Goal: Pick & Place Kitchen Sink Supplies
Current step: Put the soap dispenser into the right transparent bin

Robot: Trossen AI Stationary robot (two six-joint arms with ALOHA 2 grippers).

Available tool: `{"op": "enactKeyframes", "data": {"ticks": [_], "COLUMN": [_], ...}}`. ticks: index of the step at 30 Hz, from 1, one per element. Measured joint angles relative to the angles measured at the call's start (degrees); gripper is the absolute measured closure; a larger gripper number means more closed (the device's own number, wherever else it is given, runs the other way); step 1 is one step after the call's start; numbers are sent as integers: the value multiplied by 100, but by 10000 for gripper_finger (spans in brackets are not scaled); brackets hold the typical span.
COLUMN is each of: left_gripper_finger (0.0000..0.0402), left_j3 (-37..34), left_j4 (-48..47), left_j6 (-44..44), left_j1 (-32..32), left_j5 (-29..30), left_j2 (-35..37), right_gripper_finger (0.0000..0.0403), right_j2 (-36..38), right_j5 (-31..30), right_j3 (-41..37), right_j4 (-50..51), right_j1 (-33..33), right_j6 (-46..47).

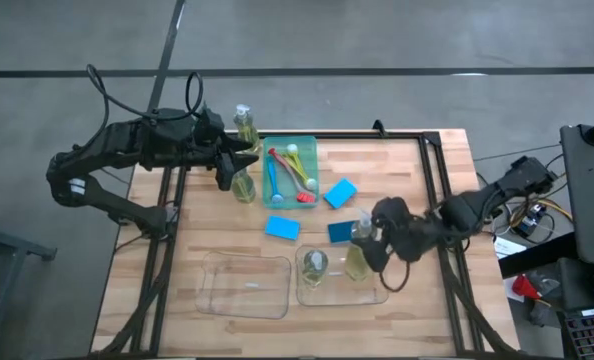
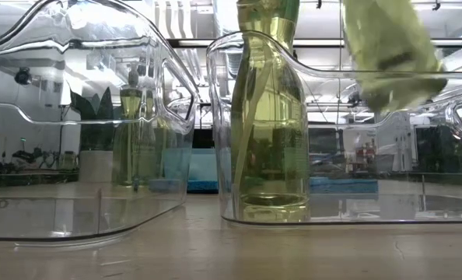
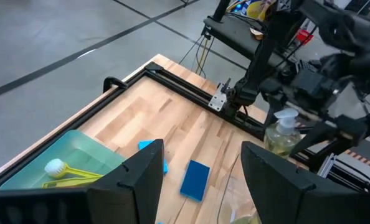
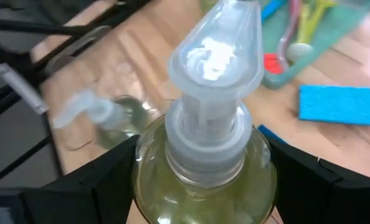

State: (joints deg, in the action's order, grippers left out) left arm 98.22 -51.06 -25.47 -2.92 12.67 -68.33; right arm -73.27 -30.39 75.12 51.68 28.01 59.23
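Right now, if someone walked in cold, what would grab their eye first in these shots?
Probably the right gripper holding a clear bottle of yellow-green liquid over the right-hand clear bin, where another bottle already stands. Next, the green tray of bright brushes at the table's far side, with the left gripper beside it.

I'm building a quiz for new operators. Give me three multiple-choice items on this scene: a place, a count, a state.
1. Where do the brushes lie?
A in the green tray
B in a clear bin
C on bare wood

2. How many blue sponges show?
A two
B three
C five

3. The right gripper is:
A open and empty
B shut on a bottle
C out of view

Key:
1 A, the high view shows them inside the tray.
2 B, three blue rectangles are there.
3 B, the right wrist view shows its fingers clamping the bottle.
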Motion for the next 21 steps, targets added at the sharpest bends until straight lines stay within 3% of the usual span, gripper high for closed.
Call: {"op": "enactKeyframes", "data": {"ticks": [3,13,21], "left_gripper_finger": [195,195,195], "left_j3": [-1,-3,-6], "left_j4": [0,-48,-163], "left_j6": [0,54,76], "left_j1": [-1,0,-1], "left_j5": [1,2,2], "left_j2": [-1,-1,-3], "right_gripper_finger": [109,108,108], "right_j2": [-102,-986,-1458], "right_j5": [-382,-488,-1258], "right_j3": [-252,-474,-440], "right_j4": [32,-24,-39], "right_j1": [182,378,614], "right_j6": [389,597,1037]}}
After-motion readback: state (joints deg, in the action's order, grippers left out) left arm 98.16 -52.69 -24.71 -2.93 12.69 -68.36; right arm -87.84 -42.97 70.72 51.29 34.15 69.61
